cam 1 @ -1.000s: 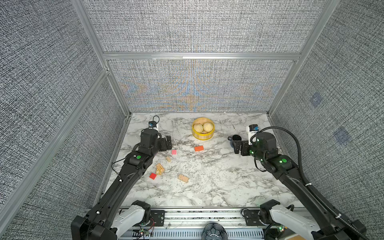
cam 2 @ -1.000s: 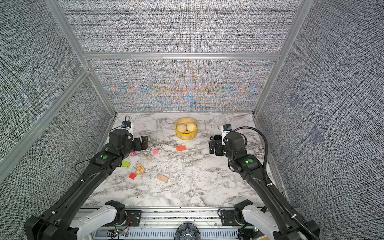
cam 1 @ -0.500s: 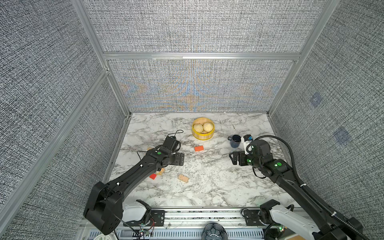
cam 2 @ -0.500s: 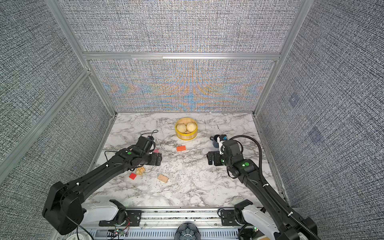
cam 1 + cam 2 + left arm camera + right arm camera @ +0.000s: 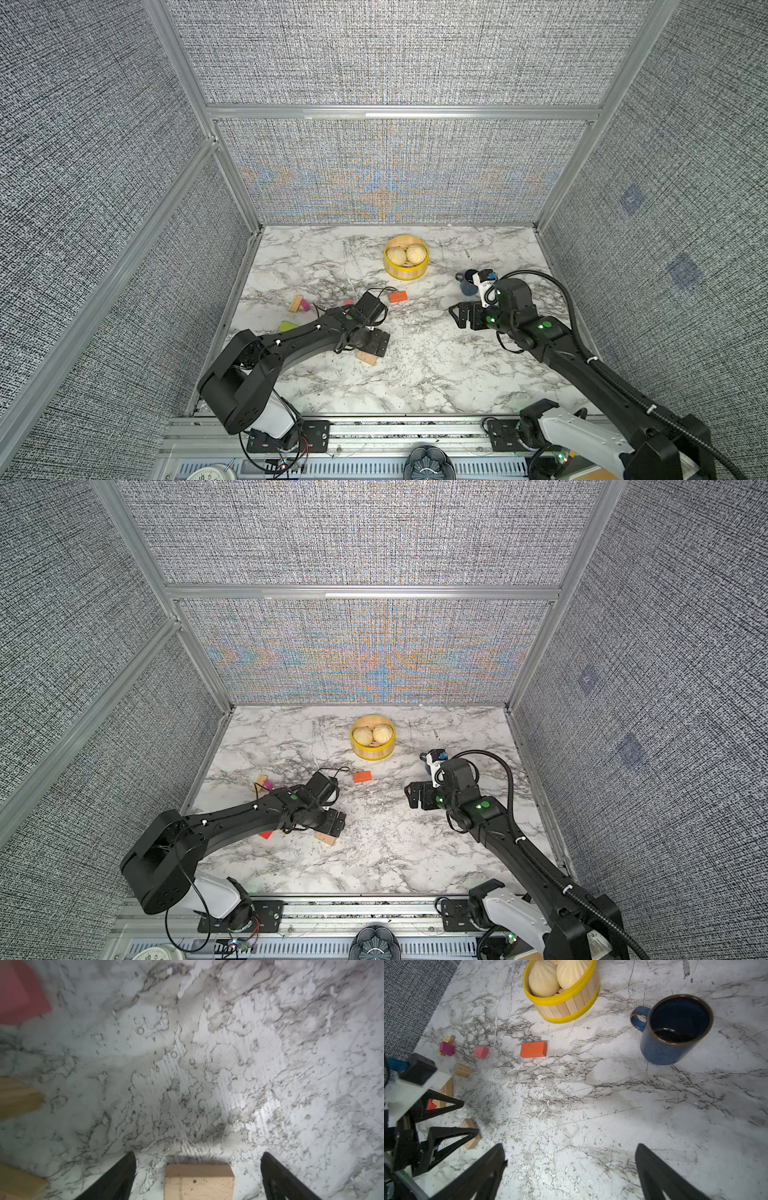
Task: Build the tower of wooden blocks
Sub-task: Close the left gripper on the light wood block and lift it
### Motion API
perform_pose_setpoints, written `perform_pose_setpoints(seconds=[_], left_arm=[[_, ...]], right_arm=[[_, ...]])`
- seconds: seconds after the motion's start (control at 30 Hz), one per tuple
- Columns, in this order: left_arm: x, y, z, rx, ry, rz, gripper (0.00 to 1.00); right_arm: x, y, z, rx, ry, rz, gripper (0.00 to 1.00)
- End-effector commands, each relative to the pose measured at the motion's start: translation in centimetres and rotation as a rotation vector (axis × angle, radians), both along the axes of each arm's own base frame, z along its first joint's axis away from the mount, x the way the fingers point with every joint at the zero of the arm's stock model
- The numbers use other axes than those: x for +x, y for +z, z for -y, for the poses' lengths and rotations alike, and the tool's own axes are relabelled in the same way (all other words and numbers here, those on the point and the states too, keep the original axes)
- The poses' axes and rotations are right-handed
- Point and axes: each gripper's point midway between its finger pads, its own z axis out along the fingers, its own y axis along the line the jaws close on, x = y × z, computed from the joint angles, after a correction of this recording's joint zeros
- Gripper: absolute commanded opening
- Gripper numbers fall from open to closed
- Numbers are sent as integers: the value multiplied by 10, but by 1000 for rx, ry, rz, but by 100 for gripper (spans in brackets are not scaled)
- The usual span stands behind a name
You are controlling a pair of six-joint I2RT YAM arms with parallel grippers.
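As seen in both top views, no tower anywhere yet: wood blocks (image 5: pixel 296 303) loose on the marble table (image 5: pixel 415 374), all nearer to the robot than the steamer basket (image 5: pixel 406 272). Just in front of the basket, the orange slab (image 5: pixel 398 296). Further from it toward the left arm's side, the pink cube (image 5: pixel 348 302), the magenta cube (image 5: pixel 306 306) touching a tan one, and the lime green slab (image 5: pixel 286 326). Farthest from the basket, the left gripper (image 5: pixel 376 343) low over a tan block (image 5: pixel 366 358), with a red block (image 5: pixel 265 835) half hidden beside the arm. Beside the basket, a blue mug (image 5: pixel 467 282), and near it the right gripper (image 5: pixel 459 318), spread wide and empty.

Through the left wrist camera, jaws far apart, tan block (image 5: pixel 199 1182) lying flat between the fingers (image 5: pixel 124 1167), touching neither.

Through the right wrist camera, right fingers (image 5: pixel 492 1159) wide, only bare marble between them. Orange slab (image 5: pixel 533 1049) and pink cube (image 5: pixel 481 1052) lying apart in front of the basket, none stacked.

By judgement, nothing stacked so far: first pick only in preparation, closing on the tan block probably next, whole tower left to build.
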Motion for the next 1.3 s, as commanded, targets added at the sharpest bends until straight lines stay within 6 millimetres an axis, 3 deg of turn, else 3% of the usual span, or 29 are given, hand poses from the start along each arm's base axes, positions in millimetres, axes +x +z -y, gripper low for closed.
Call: perform_pose_setpoints(seconds=[0.0, 0.23, 0.53, 1.27], left_arm=[[3, 5, 2, -34, 19, 35, 94], [-10, 15, 11, -80, -10, 27, 94], [-21, 0, 1, -55, 8, 12, 94], [-24, -12, 1, 48, -25, -12, 76]], right_arm=[[1, 6, -4, 26, 12, 16, 99], [-2, 2, -7, 40, 23, 0, 99], [-3, 0, -10, 53, 28, -1, 99], [1, 1, -14, 49, 33, -19, 99]])
